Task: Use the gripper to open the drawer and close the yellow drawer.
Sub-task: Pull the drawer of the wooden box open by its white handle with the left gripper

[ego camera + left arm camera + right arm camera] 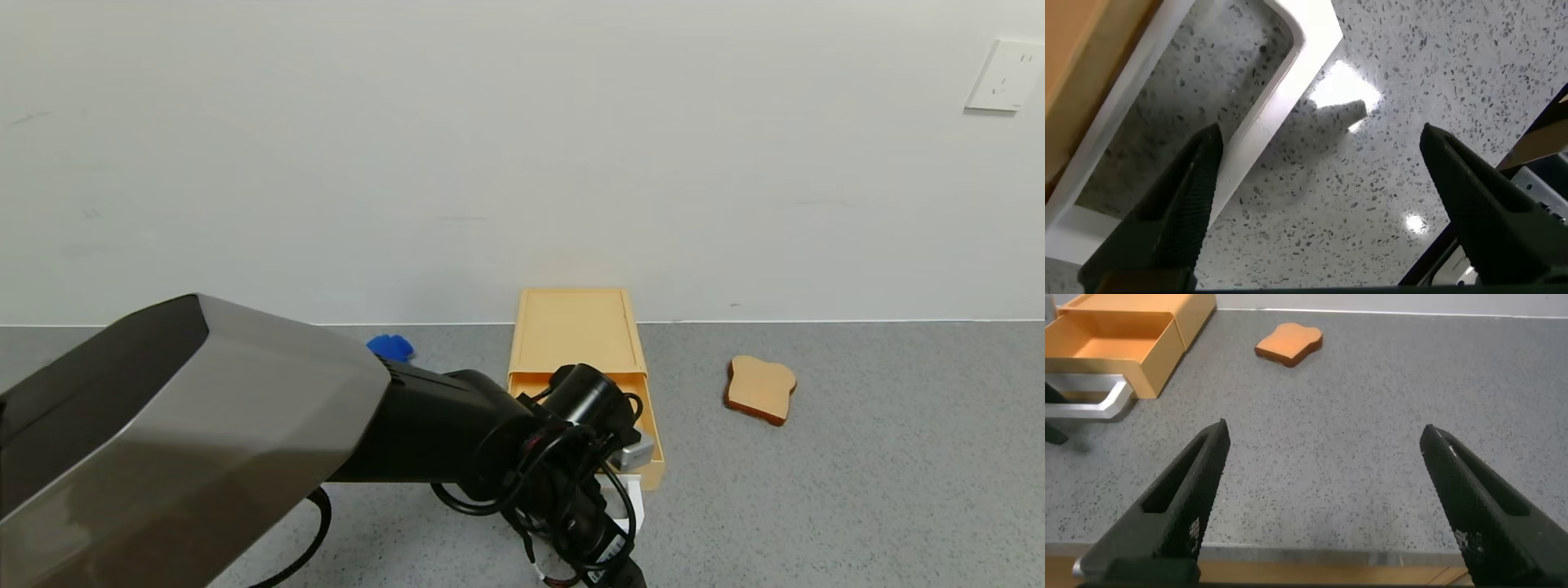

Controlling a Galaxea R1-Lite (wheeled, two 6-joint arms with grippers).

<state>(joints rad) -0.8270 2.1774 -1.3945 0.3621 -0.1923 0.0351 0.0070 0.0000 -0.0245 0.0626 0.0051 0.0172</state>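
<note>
Filling the near left of the head view, the left arm's silver-grey shell leads down to the left tool [600,523], spread wide and holding nothing, one finger down inside the white loop handle [1290,77]. The drawer [645,425] stands pulled out of its yellow box [575,327], just beyond the tool. To close it well, I judge, push squarely along the slide. The right tool [1323,506] hangs wide open over bare worktop [1388,400], the toast slice [1288,343] well beyond it.

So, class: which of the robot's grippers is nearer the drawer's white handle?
The left. The left gripper hangs open with one finger down inside the white handle at the drawer front. The right gripper is open too, well off to the side above the bare counter.
</note>
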